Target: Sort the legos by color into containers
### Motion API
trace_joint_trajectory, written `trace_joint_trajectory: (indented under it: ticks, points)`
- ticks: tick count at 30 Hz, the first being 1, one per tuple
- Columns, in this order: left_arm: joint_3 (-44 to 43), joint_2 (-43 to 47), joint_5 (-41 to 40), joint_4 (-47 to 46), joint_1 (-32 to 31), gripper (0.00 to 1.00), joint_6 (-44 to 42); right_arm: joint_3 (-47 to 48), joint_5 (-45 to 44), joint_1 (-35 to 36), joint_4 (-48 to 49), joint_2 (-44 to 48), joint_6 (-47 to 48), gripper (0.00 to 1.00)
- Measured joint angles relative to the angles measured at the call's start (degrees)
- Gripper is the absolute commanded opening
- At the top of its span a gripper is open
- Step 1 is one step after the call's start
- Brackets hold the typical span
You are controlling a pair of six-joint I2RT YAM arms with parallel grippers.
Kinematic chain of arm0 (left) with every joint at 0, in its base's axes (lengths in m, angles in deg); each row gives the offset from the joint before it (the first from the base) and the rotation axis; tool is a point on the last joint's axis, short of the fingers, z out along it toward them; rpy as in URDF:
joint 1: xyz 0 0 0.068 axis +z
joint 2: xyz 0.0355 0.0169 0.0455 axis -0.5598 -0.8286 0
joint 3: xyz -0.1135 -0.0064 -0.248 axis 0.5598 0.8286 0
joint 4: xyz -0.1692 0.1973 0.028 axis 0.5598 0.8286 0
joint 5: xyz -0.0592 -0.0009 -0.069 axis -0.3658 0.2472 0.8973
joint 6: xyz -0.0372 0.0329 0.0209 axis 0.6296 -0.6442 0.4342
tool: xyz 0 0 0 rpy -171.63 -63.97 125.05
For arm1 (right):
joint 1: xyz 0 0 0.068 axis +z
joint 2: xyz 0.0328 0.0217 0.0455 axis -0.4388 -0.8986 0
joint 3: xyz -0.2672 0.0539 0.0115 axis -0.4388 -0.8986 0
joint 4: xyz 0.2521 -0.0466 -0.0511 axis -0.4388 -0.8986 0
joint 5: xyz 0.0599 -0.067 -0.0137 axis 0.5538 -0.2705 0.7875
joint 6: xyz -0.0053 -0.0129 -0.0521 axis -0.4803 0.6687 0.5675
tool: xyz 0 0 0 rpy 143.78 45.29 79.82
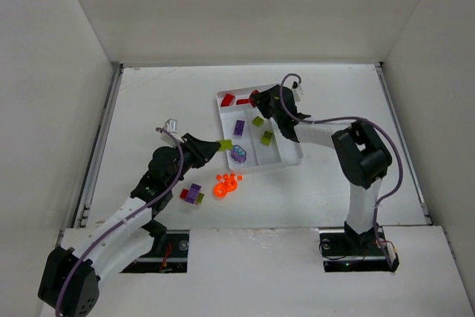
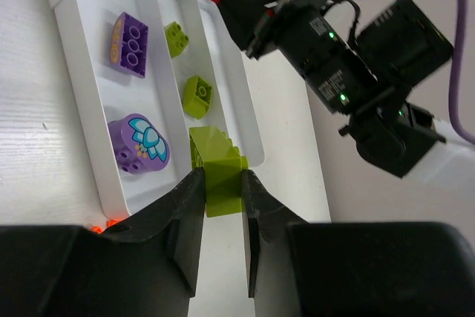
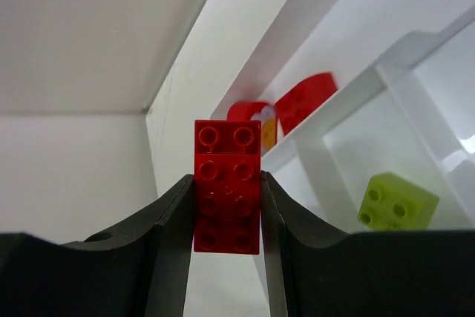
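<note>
Left gripper [image 2: 223, 188] clamps a green brick [image 2: 218, 167] at the tray [image 1: 288, 152] edge — right gripper [image 3: 227, 192] pinches a red brick [image 3: 227, 161] over it

Glossy plastic legos [image 3: 226, 183], smooth white plastic tray [image 2: 96, 98], matt white table [image 1: 163, 102].

place: lab test cell | evidence: white panel walls [image 1: 44, 109] boxing in white table [image 1: 163, 102]

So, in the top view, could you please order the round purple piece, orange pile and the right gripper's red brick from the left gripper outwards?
1. round purple piece, in the tray's near corner.
2. orange pile, on the table, nearer the bases.
3. red brick, at the tray's far end.
</note>
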Motion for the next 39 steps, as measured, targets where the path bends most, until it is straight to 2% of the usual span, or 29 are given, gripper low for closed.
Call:
trace_joint_trajectory:
  ticks: [7,14,18,30,36,39]
  points:
    - [1.7,0.2,1.8,-0.3,-0.6,0.12,1.3,9.0,-6.2,-0.2,-9.2,-6.2,-10.4,0.35]
    - [1.7,1.0,3.5,-0.7,0.2,0.13,1.9,16.2,-9.0,-0.2,-13.9,-9.1,-14.4,0.35]
    - [1.7,1.9,4.3,-0.7,1.6,0.13,2.0,18.9,-9.0,-0.2,-16.6,-11.1,-15.6,0.41]
    - [1.7,0.7,5.2,-0.6,2.2,0.13,2.1,20.8,-7.6,0.2,-19.1,-12.2,-16.0,0.62]
    - [1.3,-2.8,4.9,-0.4,1.7,0.13,2.1,20.2,-6.9,0.2,-18.6,-12.0,-14.8,0.62]
    - [0.2,-4.9,4.0,-0.1,0.8,0.13,1.9,15.4,-6.3,0.2,-16.6,-9.7,-13.8,0.56]
